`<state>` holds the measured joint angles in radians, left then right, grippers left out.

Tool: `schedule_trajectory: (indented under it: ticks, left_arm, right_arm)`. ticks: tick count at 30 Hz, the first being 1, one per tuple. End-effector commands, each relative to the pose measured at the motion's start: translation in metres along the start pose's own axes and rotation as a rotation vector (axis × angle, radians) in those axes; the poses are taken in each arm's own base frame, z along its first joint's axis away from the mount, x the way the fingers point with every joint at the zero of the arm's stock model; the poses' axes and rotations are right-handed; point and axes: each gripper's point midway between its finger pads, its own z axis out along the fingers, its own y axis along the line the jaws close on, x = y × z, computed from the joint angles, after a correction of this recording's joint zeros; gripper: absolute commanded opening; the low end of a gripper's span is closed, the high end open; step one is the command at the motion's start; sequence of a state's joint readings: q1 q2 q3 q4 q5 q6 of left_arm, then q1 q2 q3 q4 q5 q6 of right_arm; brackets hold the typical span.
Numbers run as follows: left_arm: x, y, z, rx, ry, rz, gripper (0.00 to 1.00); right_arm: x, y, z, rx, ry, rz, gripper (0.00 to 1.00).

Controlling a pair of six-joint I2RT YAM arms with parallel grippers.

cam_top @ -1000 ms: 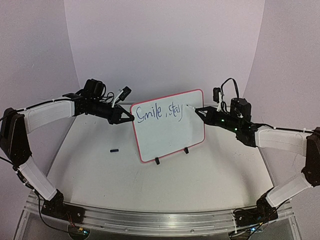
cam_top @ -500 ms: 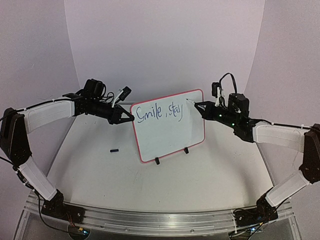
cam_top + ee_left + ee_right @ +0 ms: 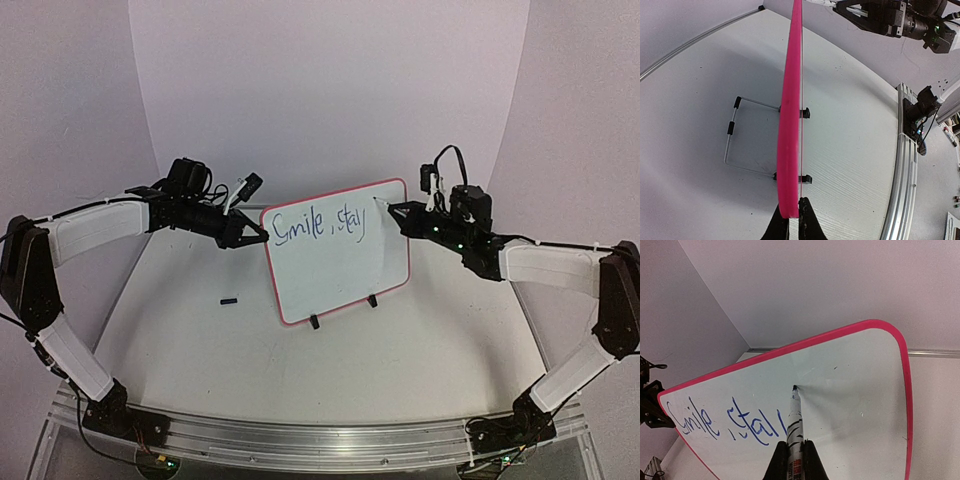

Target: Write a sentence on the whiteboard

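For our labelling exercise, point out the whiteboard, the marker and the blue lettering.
whiteboard [image 3: 340, 270], top external view, bare white surface below the writing.
marker [image 3: 794, 419], right wrist view, middle of its barrel.
blue lettering [image 3: 316, 226], top external view, end of "Smile".

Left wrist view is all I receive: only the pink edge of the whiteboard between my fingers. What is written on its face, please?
Observer: In the top external view the sentence reads "Smile, stay" in blue, along the top of the whiteboard.
Operator: Where is the marker tip?
Observer: The right wrist view shows the marker tip on the white face just right of "stay"; it looks in contact.
Operator: Is it held well?
Observer: The right fingers are shut on its barrel.
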<state>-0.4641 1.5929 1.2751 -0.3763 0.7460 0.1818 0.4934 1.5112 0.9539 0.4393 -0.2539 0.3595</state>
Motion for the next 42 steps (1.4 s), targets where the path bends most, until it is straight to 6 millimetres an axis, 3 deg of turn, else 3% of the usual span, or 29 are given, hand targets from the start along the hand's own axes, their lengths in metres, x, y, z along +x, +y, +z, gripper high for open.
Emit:
schedule_trajectory:
  ticks: [1, 8, 12, 24, 34, 42]
  left_arm:
    - [0.039, 0.000, 0.016, 0.005, 0.135, -0.057, 0.00]
    - [0.039, 0.000, 0.016, 0.008, 0.135, -0.058, 0.00]
    - [0.038, 0.000, 0.016, 0.007, 0.133, -0.057, 0.00]
    - [0.038, 0.000, 0.016, 0.009, 0.133, -0.058, 0.00]
    - [0.039, 0.001, 0.016, 0.005, 0.136, -0.057, 0.00]
    - [0.039, 0.001, 0.016, 0.005, 0.136, -0.056, 0.00]
  right_arm:
    - [0.008, -0.008, 0.000, 0.029, 0.000, 0.005, 0.00]
    - [0.046, -0.020, -0.003, 0.038, 0.073, 0.067, 0.00]
    - [0.056, -0.023, -0.008, 0.041, 0.085, 0.089, 0.00]
    - [0.009, 0.003, -0.024, -0.027, -0.023, 0.075, 0.00]
    - [0.013, 0.001, -0.006, -0.032, -0.002, 0.067, 0.00]
    - [0.012, -0.009, -0.005, 0.019, -0.019, 0.074, 0.00]
